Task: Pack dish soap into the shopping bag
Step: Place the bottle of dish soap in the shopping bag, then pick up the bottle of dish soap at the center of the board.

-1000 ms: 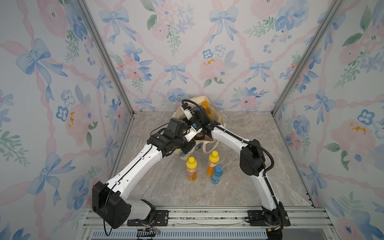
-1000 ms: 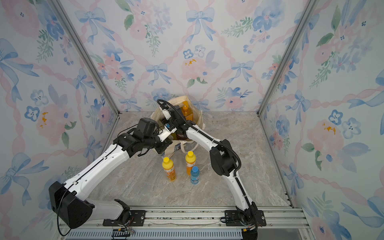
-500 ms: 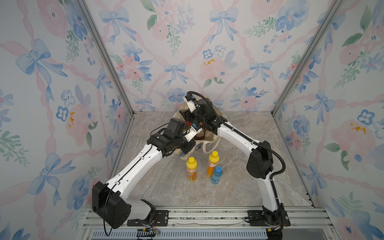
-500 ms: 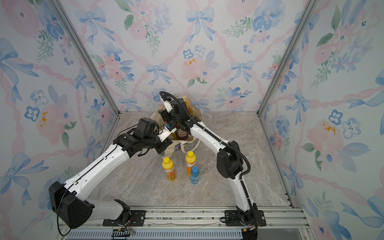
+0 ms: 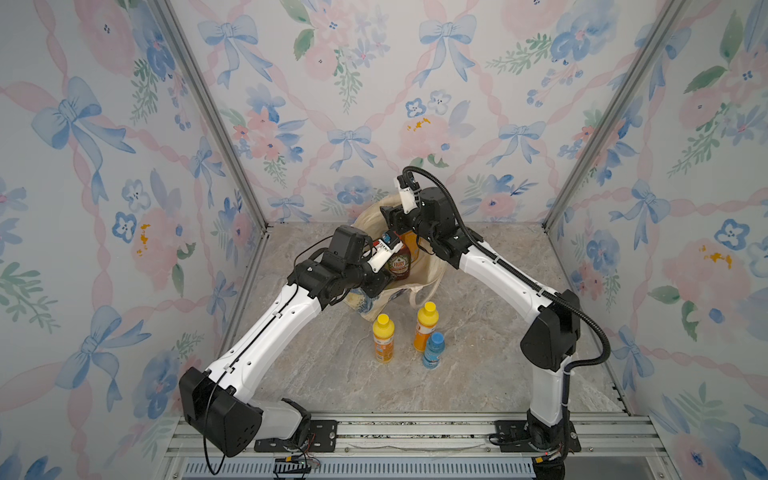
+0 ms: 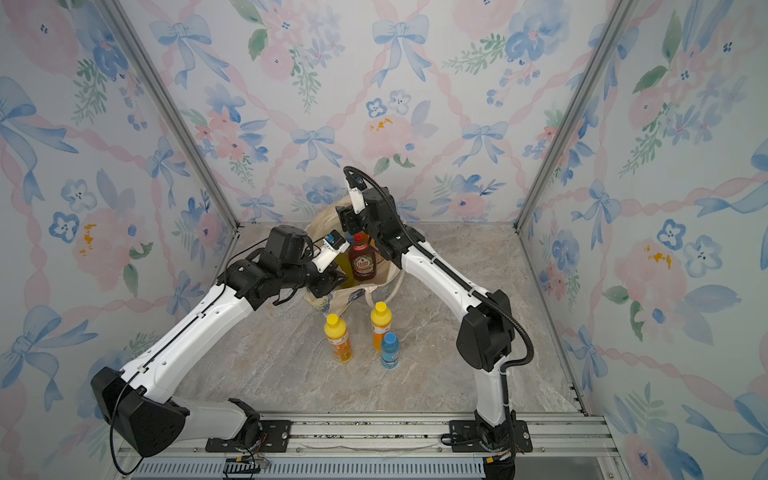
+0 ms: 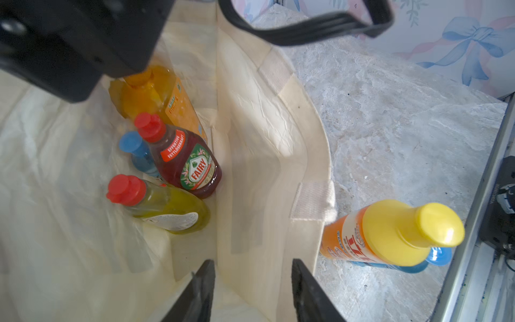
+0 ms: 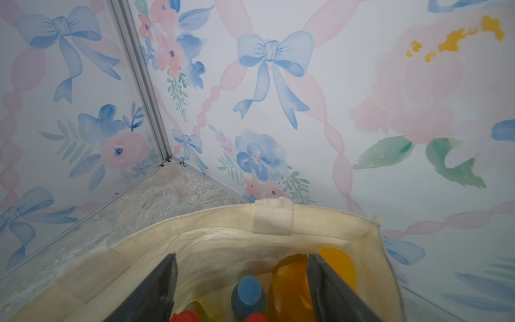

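Observation:
The cream shopping bag stands open at the back of the floor. Inside it are a dark-red red-capped bottle, a small blue one, a yellow-green red-capped one and a big orange one. Two orange yellow-capped bottles and a small blue bottle stand on the floor in front of the bag. My left gripper is open, its jaws astride the bag's near wall without pinching it. My right gripper hangs open and empty above the bag's mouth.
Floral walls close in the marble floor on three sides, and the bag sits near the back wall. A metal rail with both arm bases runs along the front. The bag's strap handle droops over its front side.
My left gripper has opened and let go of the bag's rim. The right arm has lifted up out of the bag while its jaws widened.

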`<state>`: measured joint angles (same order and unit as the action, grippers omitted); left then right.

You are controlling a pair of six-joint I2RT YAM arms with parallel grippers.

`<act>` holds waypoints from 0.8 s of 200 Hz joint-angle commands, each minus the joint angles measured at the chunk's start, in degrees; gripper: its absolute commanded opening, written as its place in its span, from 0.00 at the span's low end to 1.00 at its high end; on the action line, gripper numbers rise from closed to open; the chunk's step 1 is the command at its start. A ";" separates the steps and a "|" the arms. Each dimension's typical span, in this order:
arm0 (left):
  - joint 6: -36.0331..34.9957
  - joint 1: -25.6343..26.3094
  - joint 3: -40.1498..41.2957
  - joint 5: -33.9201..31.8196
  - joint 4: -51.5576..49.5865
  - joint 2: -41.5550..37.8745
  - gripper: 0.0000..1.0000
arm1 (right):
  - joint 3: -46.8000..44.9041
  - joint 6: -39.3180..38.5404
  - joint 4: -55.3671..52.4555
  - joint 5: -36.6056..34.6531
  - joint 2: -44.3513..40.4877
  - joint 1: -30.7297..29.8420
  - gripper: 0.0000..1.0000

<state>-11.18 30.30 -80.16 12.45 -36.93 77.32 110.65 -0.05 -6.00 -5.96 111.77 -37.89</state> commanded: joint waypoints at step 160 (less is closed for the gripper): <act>32.69 -3.62 -2.74 -37.97 3.88 -5.24 0.73 | -21.38 25.53 -49.06 -13.82 -33.70 -18.24 0.90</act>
<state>15.27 27.62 -85.84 -20.93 -33.58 72.64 93.95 17.67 -50.61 -21.45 77.65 -54.13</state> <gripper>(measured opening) 0.702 0.890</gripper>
